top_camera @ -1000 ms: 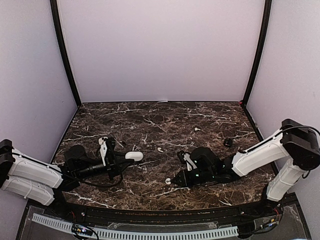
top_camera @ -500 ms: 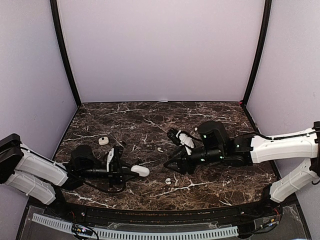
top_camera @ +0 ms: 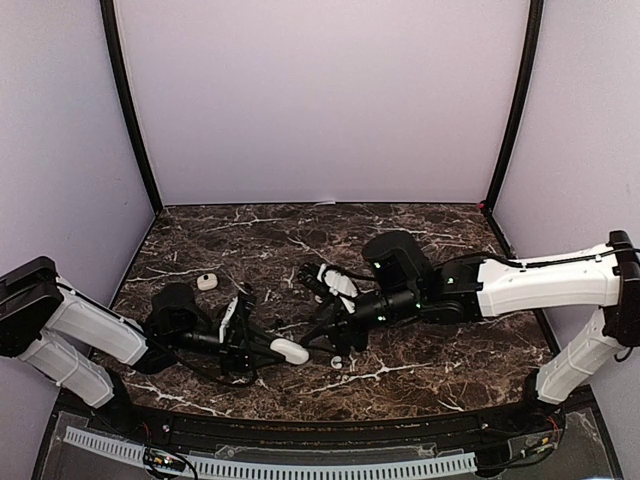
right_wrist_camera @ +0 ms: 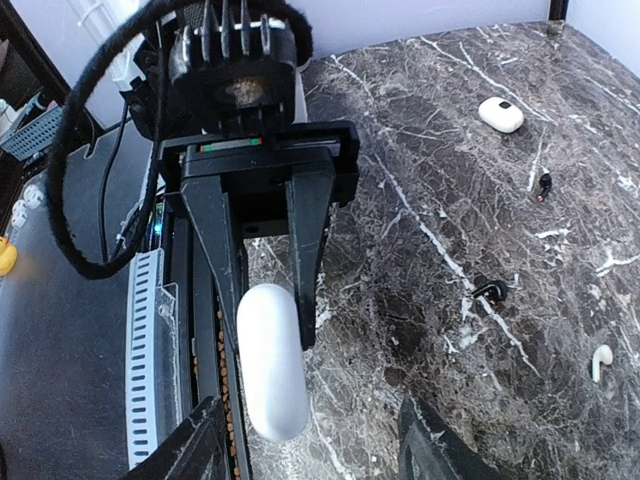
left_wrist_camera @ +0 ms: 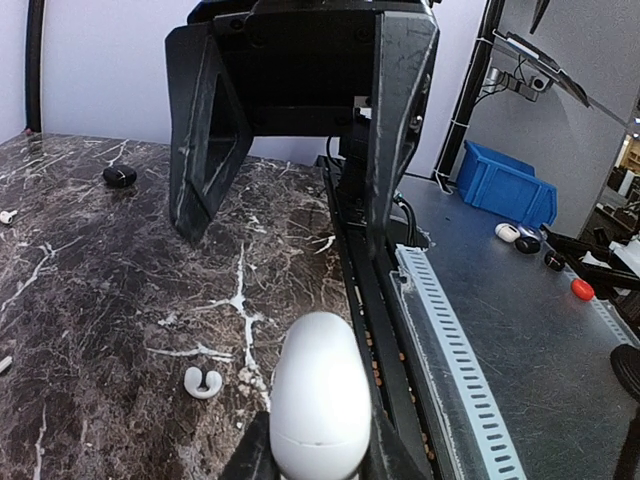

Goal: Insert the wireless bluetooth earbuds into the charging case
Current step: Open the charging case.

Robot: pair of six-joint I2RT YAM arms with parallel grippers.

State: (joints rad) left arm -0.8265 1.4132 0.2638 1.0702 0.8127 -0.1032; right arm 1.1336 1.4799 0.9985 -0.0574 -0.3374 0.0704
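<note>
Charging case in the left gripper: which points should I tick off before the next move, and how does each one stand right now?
1. Left gripper grip on the white oval plastic charging case: ok, clamped between both fingers.
2. Right gripper open: ok, jaws spread wide, facing the case.
3. Case lid open: not ok, it looks closed, with only a seam showing.
4. Earbud in right gripper: not ok, nothing sits between its fingers; a small white plastic earbud lies on the dark marble table.
5. Case clear of the table: cannot tell.
</note>
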